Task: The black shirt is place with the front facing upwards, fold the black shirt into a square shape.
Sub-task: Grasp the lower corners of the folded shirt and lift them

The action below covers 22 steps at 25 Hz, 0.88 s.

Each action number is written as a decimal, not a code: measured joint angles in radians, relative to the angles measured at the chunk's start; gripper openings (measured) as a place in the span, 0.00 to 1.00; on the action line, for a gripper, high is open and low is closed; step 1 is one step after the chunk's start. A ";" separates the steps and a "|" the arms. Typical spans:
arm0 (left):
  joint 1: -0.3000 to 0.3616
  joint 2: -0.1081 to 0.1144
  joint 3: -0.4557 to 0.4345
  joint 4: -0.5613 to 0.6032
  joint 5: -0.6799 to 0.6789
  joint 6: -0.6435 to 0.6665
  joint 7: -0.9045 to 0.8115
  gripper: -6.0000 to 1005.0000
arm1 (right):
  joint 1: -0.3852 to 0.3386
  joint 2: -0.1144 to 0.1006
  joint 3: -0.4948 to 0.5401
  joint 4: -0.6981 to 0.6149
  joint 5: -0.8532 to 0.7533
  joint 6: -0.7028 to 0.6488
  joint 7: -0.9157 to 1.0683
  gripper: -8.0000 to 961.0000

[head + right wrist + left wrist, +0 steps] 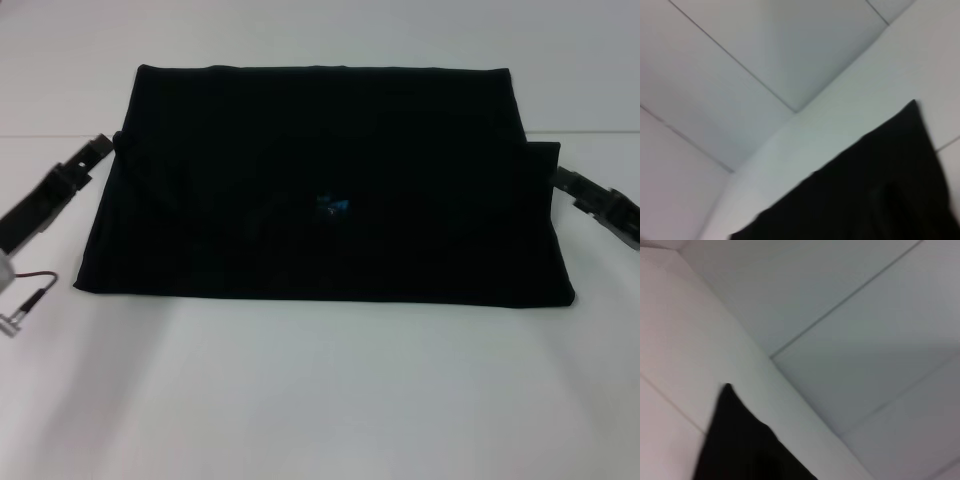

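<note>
The black shirt [320,180] lies flat on the white table [320,400], folded into a wide rectangle, with a small blue label [333,205] showing near its middle. My left gripper [105,148] reaches in from the left and sits at the shirt's left edge. From the right, my right gripper [558,178] meets a small flap that sticks out of the shirt's right side. The left wrist view shows a pointed corner of the black shirt [740,450]. A wider edge of the shirt [875,195] shows in the lower right of the right wrist view.
A red and black cable with a metal plug [30,285] hangs from the left arm near the table's left edge. A thin seam [40,134] crosses the table under the shirt. Bare table stretches in front of the shirt.
</note>
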 joint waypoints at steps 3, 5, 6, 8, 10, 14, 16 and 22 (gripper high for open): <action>0.039 0.013 0.027 0.098 0.106 0.094 -0.148 0.59 | -0.046 -0.028 -0.016 0.000 -0.010 -0.124 0.026 0.76; 0.046 0.027 0.039 0.161 0.213 0.133 -0.253 0.68 | -0.068 -0.046 -0.037 -0.001 -0.032 -0.205 0.028 0.84; 0.045 0.035 0.041 0.188 0.267 0.152 -0.293 0.73 | -0.075 -0.054 -0.053 -0.002 -0.048 -0.247 0.020 0.88; 0.026 0.059 0.042 0.237 0.406 0.199 -0.356 0.80 | -0.084 -0.066 -0.087 -0.011 -0.083 -0.323 0.000 0.92; 0.000 0.079 0.042 0.273 0.526 0.230 -0.400 0.86 | -0.083 -0.069 -0.120 -0.034 -0.128 -0.372 -0.021 0.93; -0.052 0.101 0.043 0.310 0.686 0.233 -0.438 0.86 | -0.073 -0.057 -0.179 -0.075 -0.204 -0.424 -0.071 0.92; -0.058 0.103 0.051 0.311 0.698 0.194 -0.435 0.86 | -0.070 -0.050 -0.204 -0.082 -0.221 -0.436 -0.099 0.92; -0.054 0.098 0.080 0.315 0.731 0.111 -0.434 0.86 | -0.060 -0.037 -0.263 -0.090 -0.226 -0.439 -0.137 0.92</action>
